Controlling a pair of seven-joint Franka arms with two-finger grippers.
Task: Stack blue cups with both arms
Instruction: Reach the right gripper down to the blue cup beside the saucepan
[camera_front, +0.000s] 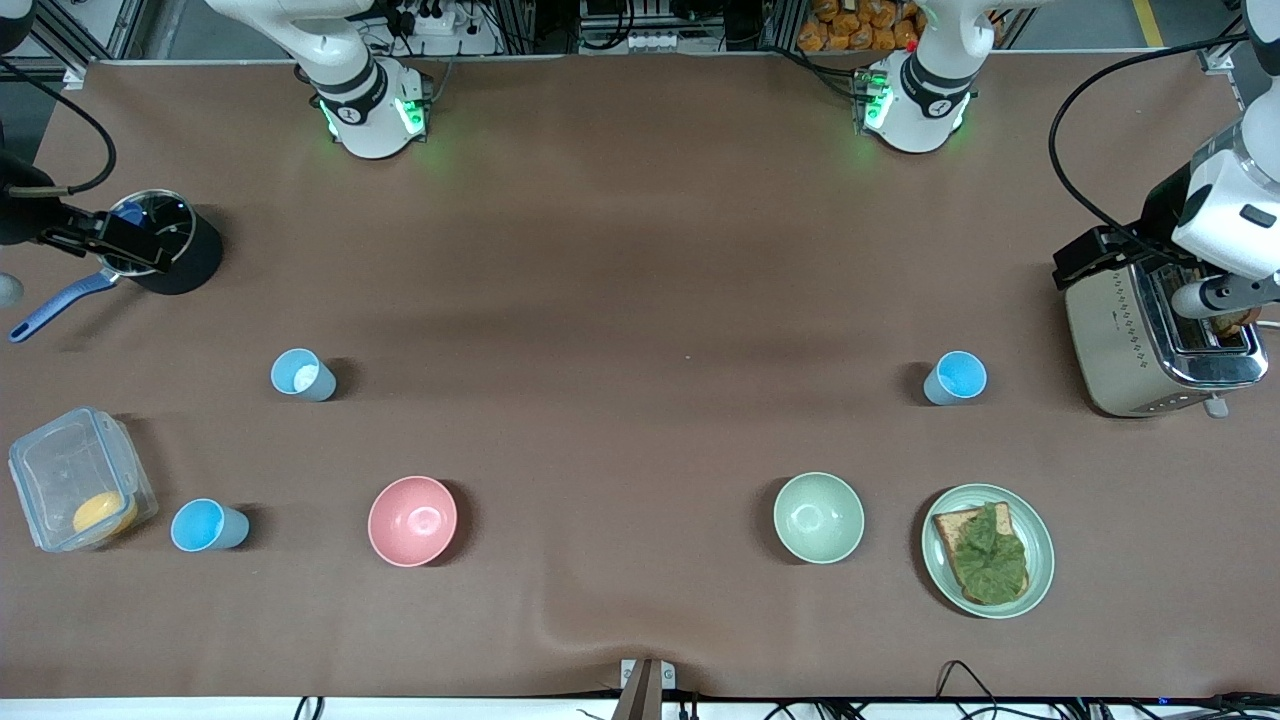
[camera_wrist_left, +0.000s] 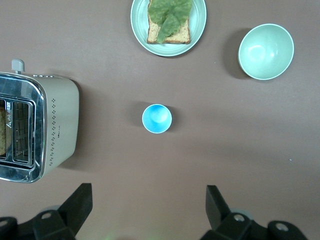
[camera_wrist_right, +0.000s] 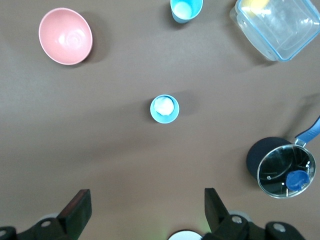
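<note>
Cups stand apart on the worktop, none stacked yet: a paler cup (camera_front: 302, 375) and a bright cup (camera_front: 208, 526) near the pink bowl (camera_front: 412, 521) toward the right arm's end, another bright cup (camera_front: 955, 378) well apart toward the left arm's end. Both pincers hang wide and empty, the right pincer (camera_wrist_right: 145, 212) above the paler cup (camera_wrist_right: 164, 108), the left pincer (camera_wrist_left: 147, 207) above its cup (camera_wrist_left: 157, 118). Each should descend centred, straddling the rim squarely before closing.

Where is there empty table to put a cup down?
Biggest bare patch: mid-table, between the pale blue plastic cup and the sky-blue plastic cup; also between the pink bowl and green bowl. Crowded by the clear plastic box and silver toaster.
</note>
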